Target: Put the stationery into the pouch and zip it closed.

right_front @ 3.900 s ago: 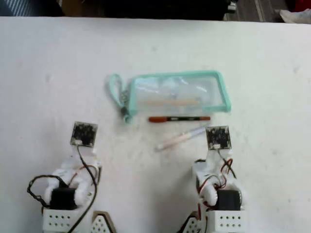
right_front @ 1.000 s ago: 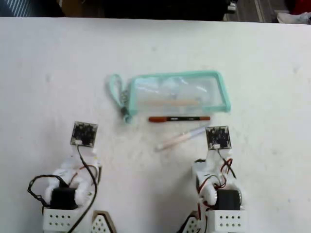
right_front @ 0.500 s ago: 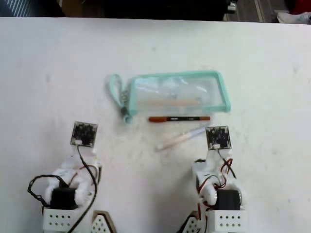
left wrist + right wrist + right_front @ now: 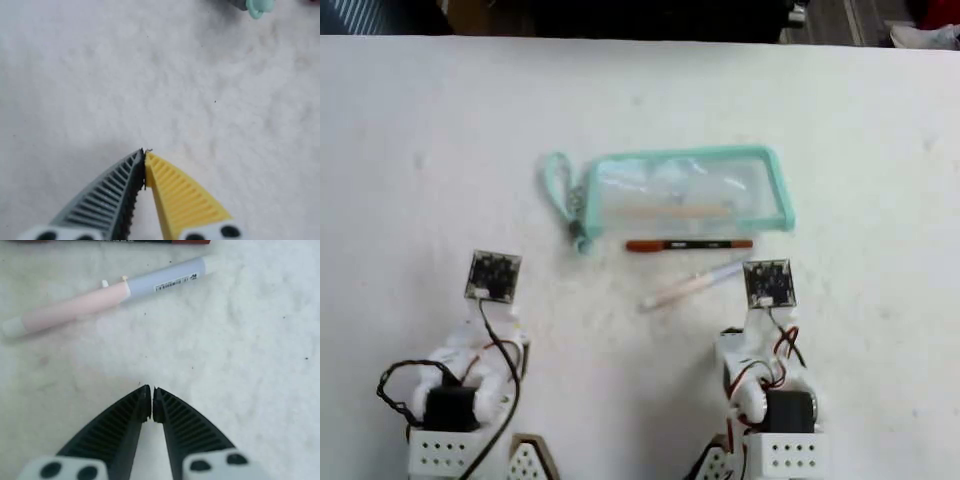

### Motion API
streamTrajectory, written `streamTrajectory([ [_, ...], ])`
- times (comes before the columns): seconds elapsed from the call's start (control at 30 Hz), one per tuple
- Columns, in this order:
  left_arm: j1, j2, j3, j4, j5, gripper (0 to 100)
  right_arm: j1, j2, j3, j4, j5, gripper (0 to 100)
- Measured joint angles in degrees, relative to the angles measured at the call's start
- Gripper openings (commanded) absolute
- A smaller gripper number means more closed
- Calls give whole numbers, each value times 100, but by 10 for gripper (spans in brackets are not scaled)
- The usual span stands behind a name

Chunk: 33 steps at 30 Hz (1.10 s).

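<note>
A clear pouch point(image 4: 685, 192) with mint green trim and a wrist strap lies flat in the middle of the white table; a pale stick shows inside it. Just in front of it lies a red and black pen point(image 4: 688, 244). A pink and lilac pen point(image 4: 692, 284) point(image 4: 105, 293) lies slanted nearer the right arm. My left gripper point(image 4: 144, 155) is shut and empty, held low over bare table near the front left, with the mint strap end point(image 4: 260, 6) at the picture's edge. My right gripper point(image 4: 151, 392) is shut and empty, a short way from the pink and lilac pen.
The white table point(image 4: 440, 130) stretches wide on both sides of the pouch and behind it. Its far edge point(image 4: 640, 38) meets a dark floor area. Both arm bases stand at the near edge.
</note>
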Motion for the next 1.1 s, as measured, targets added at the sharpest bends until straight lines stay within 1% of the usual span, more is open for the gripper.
streamTrajectory([
  [0.87,0,0,0,0,0,24,0,0,0,0,0,18],
  [1.1,0,-9,-193,-44,0,24,9,0,0,-264,0,18],
])
